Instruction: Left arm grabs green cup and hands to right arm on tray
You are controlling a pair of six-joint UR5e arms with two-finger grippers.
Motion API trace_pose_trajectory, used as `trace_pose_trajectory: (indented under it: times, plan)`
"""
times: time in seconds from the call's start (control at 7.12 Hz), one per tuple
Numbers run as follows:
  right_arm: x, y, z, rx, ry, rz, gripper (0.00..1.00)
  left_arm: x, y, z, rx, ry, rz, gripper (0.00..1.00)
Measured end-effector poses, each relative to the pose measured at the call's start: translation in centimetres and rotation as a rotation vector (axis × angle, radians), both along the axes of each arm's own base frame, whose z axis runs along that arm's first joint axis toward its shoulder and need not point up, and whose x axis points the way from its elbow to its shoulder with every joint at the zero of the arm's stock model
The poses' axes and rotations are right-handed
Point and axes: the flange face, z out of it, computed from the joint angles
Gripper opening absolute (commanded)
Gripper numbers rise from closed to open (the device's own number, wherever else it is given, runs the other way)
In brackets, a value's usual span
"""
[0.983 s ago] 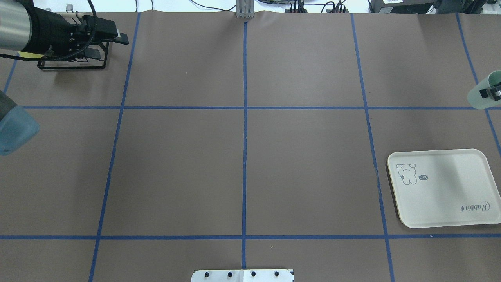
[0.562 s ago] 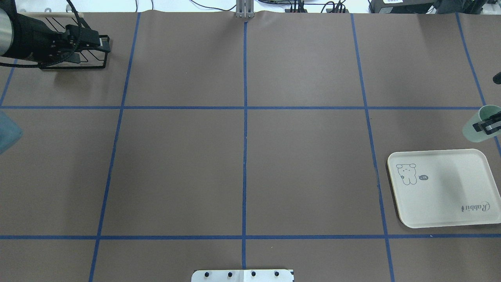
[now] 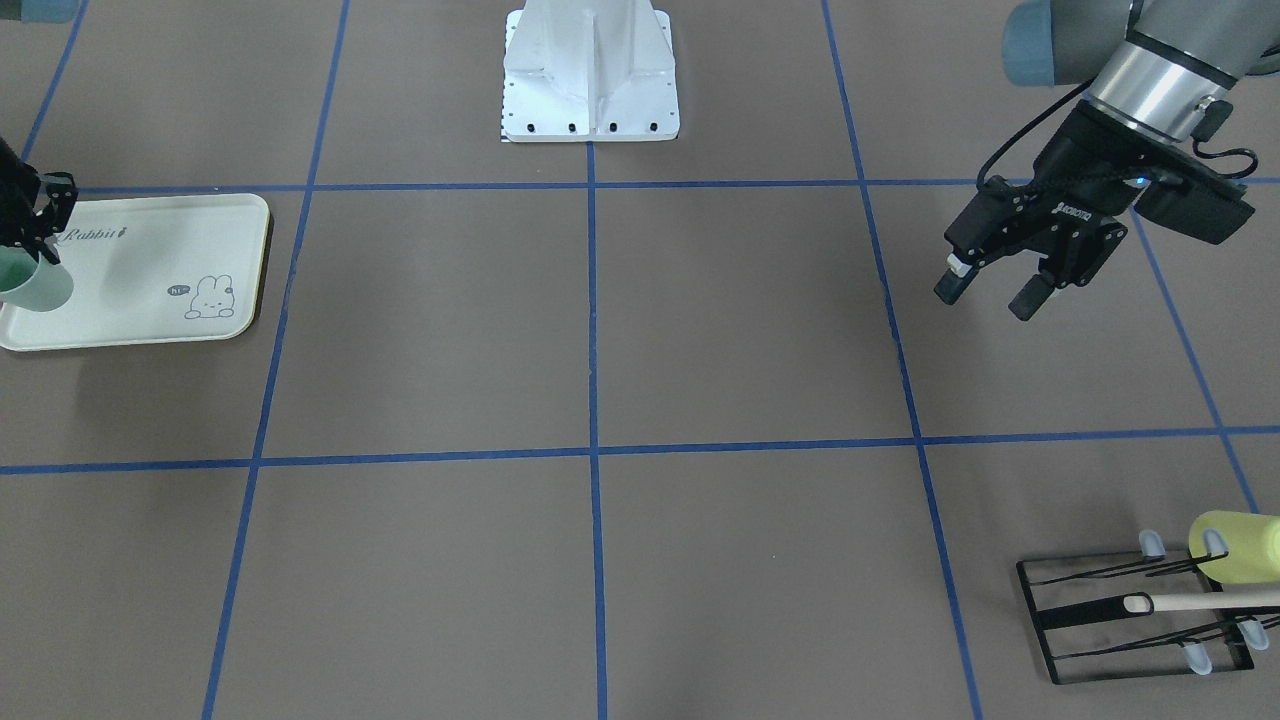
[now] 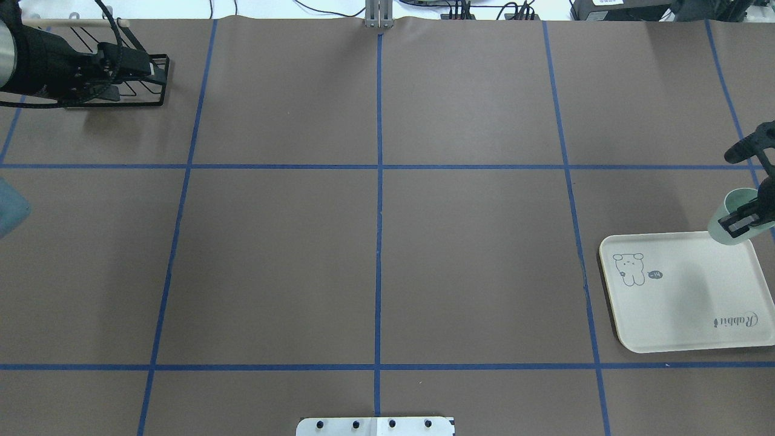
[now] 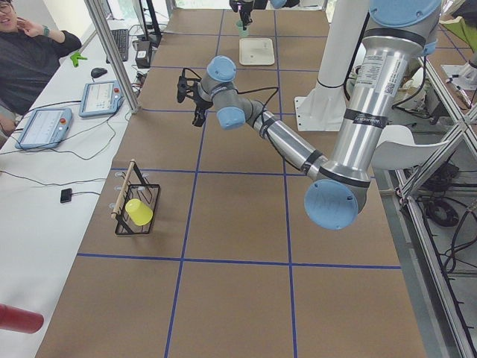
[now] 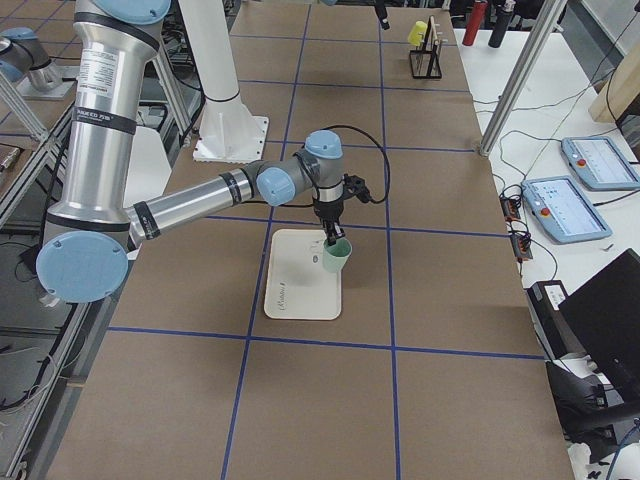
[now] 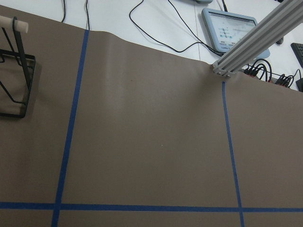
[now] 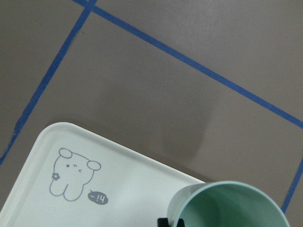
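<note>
At the far left of the overhead view, the left gripper (image 3: 988, 297) hangs above the surface (image 4: 375, 260) with its jaws spread and nothing between them. The front-facing view shows it well apart from the black wire rack (image 3: 1130, 610), where a yellow-green cup (image 3: 1235, 547) lies on its side. With the left gripper empty and the task's cup at the other end, the hand-over itself looks finished. What remains is setting the cup down.

At the right edge lies the tray (image 4: 678, 303), its bunny drawing towards the middle of the surface. The green cup (image 4: 720, 227) is held over the tray's far right corner. The right gripper (image 4: 740, 223) is clamped on the cup's wall, one finger inside the mouth and one outside. The right wrist camera looks straight down into the open cup, with the tray's rim running beneath it and bare surface beyond. The cup appears to hang clear of the tray, though no view settles that for certain.

The main risk is where the cup sits. It hangs at the corner, so if it is let go here its base could land on the raised rim, and the cup could tip over or roll off onto the surface. It probably needs carrying further in over the flat of the tray first. The grip is a second worry. A pinch on a smooth, tapered wall near the lip is a thin hold, so a quick move or a hard touchdown might make the cup pivot or slip. It could also stick to the inner finger when the jaws part.
</note>
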Motion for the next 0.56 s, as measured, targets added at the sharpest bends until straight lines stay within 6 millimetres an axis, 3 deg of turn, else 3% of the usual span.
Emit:
trace_pose_trajectory:
  times: [0.56]
  plan:
    - [-4.4, 2.0, 0.7, -0.022, 0.008, -0.106, 0.0, 0.0, -0.1, 0.3, -0.006, -0.004, 0.0, 1.0]
